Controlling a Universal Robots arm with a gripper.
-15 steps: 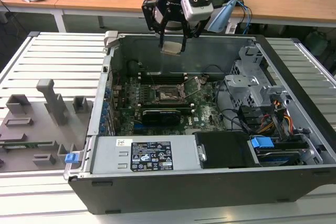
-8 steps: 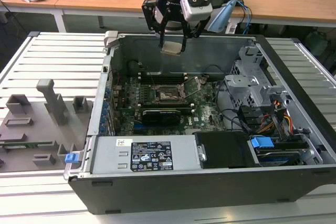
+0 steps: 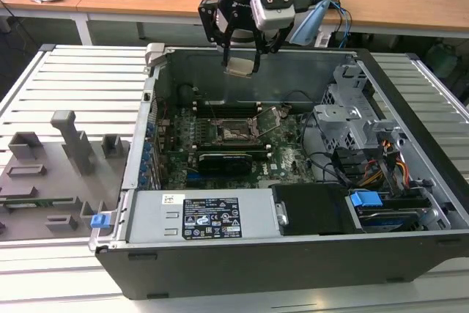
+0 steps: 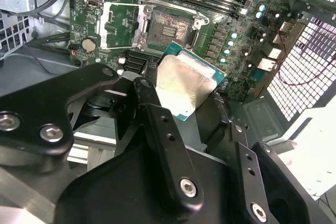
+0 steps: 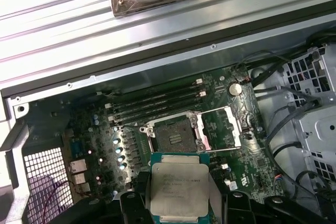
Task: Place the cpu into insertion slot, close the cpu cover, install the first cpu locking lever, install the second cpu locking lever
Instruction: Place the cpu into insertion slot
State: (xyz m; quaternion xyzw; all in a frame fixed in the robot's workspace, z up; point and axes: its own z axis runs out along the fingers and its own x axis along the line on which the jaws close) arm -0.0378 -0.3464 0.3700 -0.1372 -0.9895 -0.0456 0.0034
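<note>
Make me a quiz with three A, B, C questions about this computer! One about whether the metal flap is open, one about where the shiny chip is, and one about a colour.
1. The cpu cover by the insertion slot is:
A) shut flat over the slot
B) swung open, off the slot
C) held in the jaws

2. Where is the cpu?
A) in the insertion slot
B) in the jaws, above the motherboard
C) on the floor

3. What colour is the motherboard?
A) green
B) red
C) white

Answers:
1 B: the cover frame lies to one side and the slot is bare.
2 B: both wrist views show the jaws gripping the cpu's edges, with the board beneath it.
3 A: the board looks green in both wrist views.
</note>
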